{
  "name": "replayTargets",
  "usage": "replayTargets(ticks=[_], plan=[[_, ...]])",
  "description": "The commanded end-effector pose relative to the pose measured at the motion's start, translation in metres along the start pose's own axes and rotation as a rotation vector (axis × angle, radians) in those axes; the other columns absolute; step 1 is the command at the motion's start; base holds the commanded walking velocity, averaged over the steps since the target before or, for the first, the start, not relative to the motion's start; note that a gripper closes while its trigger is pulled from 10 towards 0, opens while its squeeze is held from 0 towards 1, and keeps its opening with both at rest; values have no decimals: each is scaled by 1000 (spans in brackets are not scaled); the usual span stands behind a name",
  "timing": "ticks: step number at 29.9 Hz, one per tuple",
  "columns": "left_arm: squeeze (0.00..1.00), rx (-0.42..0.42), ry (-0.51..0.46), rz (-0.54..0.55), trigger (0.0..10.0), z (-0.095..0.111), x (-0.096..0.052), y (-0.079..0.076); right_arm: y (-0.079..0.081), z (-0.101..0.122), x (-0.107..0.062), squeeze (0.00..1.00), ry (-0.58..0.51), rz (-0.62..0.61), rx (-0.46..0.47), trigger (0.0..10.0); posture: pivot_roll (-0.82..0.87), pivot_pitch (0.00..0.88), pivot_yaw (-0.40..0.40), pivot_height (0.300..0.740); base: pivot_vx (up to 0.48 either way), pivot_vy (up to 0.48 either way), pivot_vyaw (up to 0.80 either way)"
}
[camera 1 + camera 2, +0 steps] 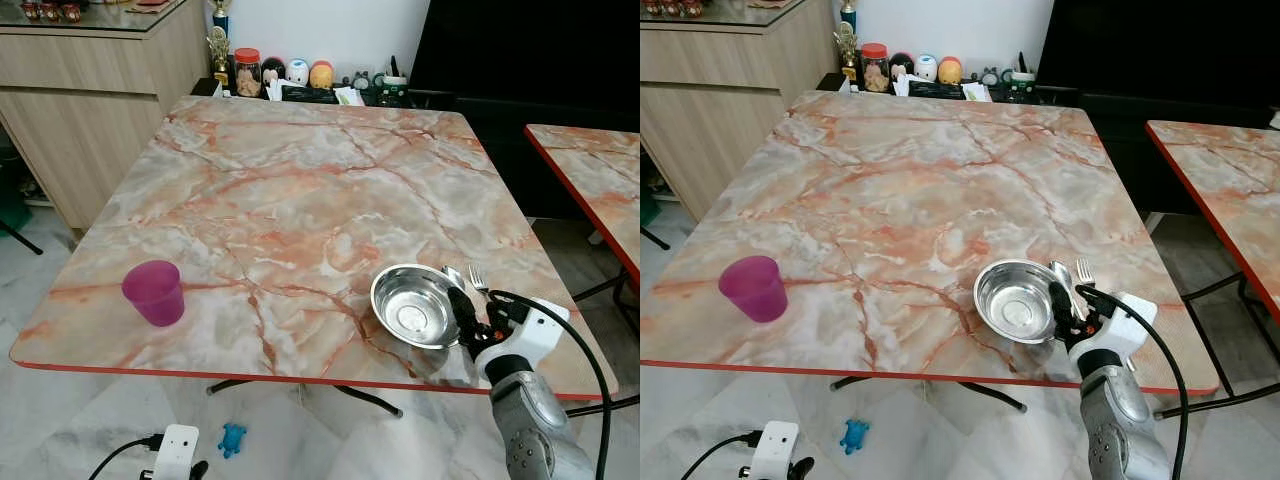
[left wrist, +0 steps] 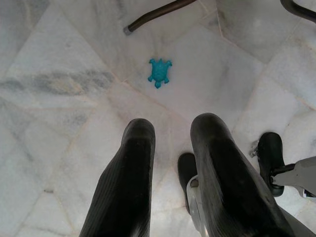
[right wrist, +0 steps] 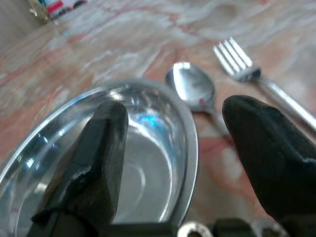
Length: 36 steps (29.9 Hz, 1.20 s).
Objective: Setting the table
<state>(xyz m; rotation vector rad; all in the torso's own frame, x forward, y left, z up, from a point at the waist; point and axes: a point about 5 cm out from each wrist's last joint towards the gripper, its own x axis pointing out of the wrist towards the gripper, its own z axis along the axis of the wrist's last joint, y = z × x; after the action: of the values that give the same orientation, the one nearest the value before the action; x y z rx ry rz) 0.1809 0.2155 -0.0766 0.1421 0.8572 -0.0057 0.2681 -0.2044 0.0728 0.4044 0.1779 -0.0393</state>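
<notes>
The steel bowl (image 1: pixel 414 305) sits on the marble table (image 1: pixel 300 180) near its front edge, with a spoon (image 3: pixel 191 88) just beside its rim and a fork (image 3: pixel 237 61) just beyond the spoon; a purple cup (image 1: pixel 154 292) stands well apart from the bowl toward the robot's left. The right gripper (image 3: pixel 170 148) has its 2 fingers spread, straddling the bowl's near rim, 1 finger over the hollow and 1 outside. The bowl looks light, rigid and slick, so pinching the thin rim squarely seems safest. The left gripper (image 2: pixel 170 168) hangs parted over the floor, near a small blue turtle toy (image 2: pixel 159 71)
</notes>
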Motion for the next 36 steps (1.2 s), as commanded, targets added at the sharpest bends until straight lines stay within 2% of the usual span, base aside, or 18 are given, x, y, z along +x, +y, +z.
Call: replayTargets(ticks=[1,5,25,26,27,28,29,36], plan=[[0,9,33,-2,10000,-7,-1,-1,-1,-6,0,0,27,-5,1,10000,89,0,-60,740,0,0,0],[0,7,36,-1,10000,-8,-1,-1,3,-9,0,0,40,19,9,10000,91,0,-60,740,0,0,0],[0,12,39,4,10000,-8,-2,1,3,-20,0,0,73,20,18,10000,94,0,-54,740,0,0,0],[0,12,39,6,10000,-8,-2,1,3,-20,0,0,73,21,17,4118,94,0,-54,740,0,0,0],[0,12,39,6,10000,-8,-2,1,3,-20,0,0,72,21,16,627,94,0,-54,740,0,0,0],[0,12,39,6,10000,-8,-2,1,3,-20,0,0,71,22,16,627,94,0,-54,740,0,0,0],[0,13,40,6,10000,-8,-2,1,4,-20,1,0,70,26,17,0,95,0,-54,740,0,0,0],[0,10,38,3,10000,-9,-2,0,6,-20,1,0,66,34,19,0,95,0,-54,740,0,0,0]])
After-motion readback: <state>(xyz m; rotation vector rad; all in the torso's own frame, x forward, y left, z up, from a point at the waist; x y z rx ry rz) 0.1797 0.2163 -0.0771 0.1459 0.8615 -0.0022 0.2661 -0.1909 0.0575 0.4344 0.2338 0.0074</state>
